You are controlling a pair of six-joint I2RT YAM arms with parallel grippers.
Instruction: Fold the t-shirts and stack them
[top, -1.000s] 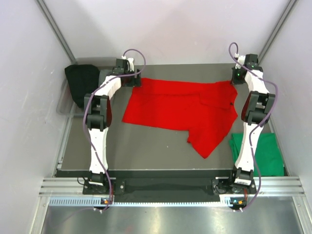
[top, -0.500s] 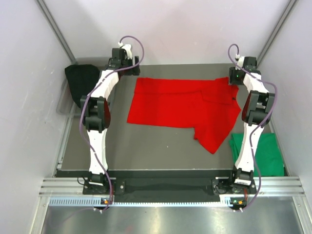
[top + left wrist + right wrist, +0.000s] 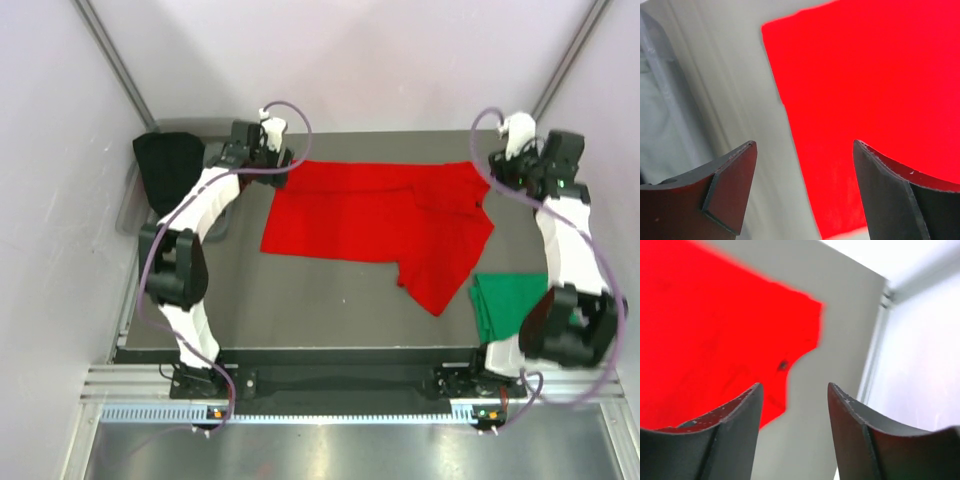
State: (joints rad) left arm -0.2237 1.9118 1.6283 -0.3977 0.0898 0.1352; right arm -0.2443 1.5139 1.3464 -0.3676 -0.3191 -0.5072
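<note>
The red t-shirt (image 3: 375, 220) lies spread flat across the back of the table, with one part reaching toward the front (image 3: 435, 285). The green t-shirt (image 3: 508, 300) lies folded at the front right, partly hidden by the right arm. My left gripper (image 3: 282, 168) hovers open over the red t-shirt's far left corner (image 3: 865, 100), holding nothing (image 3: 804, 143). My right gripper (image 3: 497, 172) is open above the bare table just beside the red t-shirt's far right corner (image 3: 715, 335), near its dark neck label (image 3: 783, 365); nothing sits between its fingers (image 3: 795, 385).
A black cloth (image 3: 168, 172) sits off the table's back left corner. White walls close in on both sides, and a metal rail (image 3: 875, 355) runs along the table's right edge.
My right gripper has opened and its arm has swung out to the right. The left gripper rose and now hovers over the corner. The red t-shirt slid slightly right and settled.
</note>
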